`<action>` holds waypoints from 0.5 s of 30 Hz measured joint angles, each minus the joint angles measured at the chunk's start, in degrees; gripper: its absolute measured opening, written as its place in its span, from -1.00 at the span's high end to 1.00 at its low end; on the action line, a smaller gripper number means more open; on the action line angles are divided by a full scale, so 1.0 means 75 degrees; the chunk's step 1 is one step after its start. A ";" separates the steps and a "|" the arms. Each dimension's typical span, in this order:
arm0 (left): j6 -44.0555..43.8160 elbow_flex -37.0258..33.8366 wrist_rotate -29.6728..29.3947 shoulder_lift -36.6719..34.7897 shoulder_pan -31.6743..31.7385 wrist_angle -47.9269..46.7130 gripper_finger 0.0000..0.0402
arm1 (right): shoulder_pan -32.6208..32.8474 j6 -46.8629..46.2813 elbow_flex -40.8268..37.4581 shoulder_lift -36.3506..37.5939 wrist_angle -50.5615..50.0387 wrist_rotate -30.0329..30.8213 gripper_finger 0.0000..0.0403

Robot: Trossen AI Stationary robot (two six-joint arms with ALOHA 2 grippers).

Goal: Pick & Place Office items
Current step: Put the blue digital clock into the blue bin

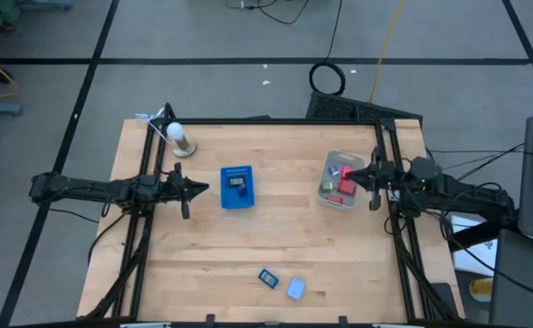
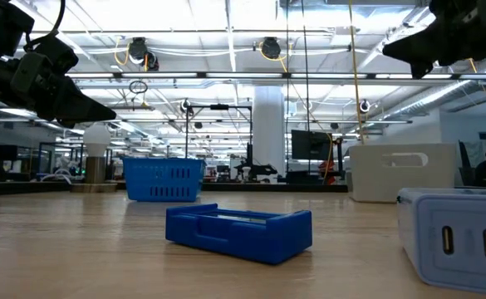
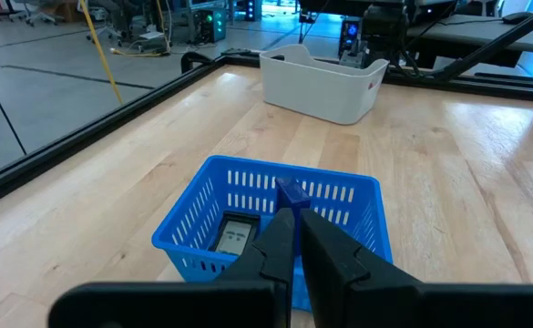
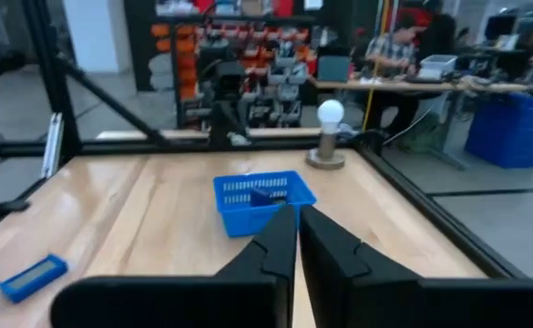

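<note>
Light blue item (image 1: pixel 295 289) and dark blue item (image 1: pixel 268 278) lie nearest camera on tabletop (image 1: pixel 202 255), well apart from both grippers. Likely light, rigid plastic, slippery; pinch across short sides.

Left gripper (image 1: pixel 200 189): fingers narrow, empty, just beside blue basket (image 1: pixel 238 187).

Right gripper (image 1: pixel 353 176): narrow, empty, over grey bin (image 1: pixel 325 189) holding red, pink, green items (image 1: pixel 343 178).

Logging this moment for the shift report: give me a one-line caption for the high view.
Both arms reach in from the table edges, blue basket and grey bin between them, two blue pieces near the front.
</note>
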State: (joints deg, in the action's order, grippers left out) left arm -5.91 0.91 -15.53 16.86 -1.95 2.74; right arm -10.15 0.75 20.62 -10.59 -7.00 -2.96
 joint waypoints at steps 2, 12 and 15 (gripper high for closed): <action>0.0003 0.0000 0.0003 0.0000 0.0001 0.0000 0.89 | -0.0003 -0.0007 -0.0199 0.0290 0.0177 0.0049 0.94; 0.0026 0.0000 0.0006 0.0000 0.0001 -0.0004 0.89 | -0.0003 -0.0154 -0.1009 0.1397 0.0405 0.0020 0.99; 0.0021 0.0000 0.0011 0.0000 0.0002 -0.0003 0.89 | -0.0003 -0.0120 -0.1148 0.1354 0.0403 0.0023 1.00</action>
State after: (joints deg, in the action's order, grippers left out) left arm -5.76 0.91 -15.44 16.86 -1.94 2.72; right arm -10.17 -0.15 12.01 -0.43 -3.98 -2.79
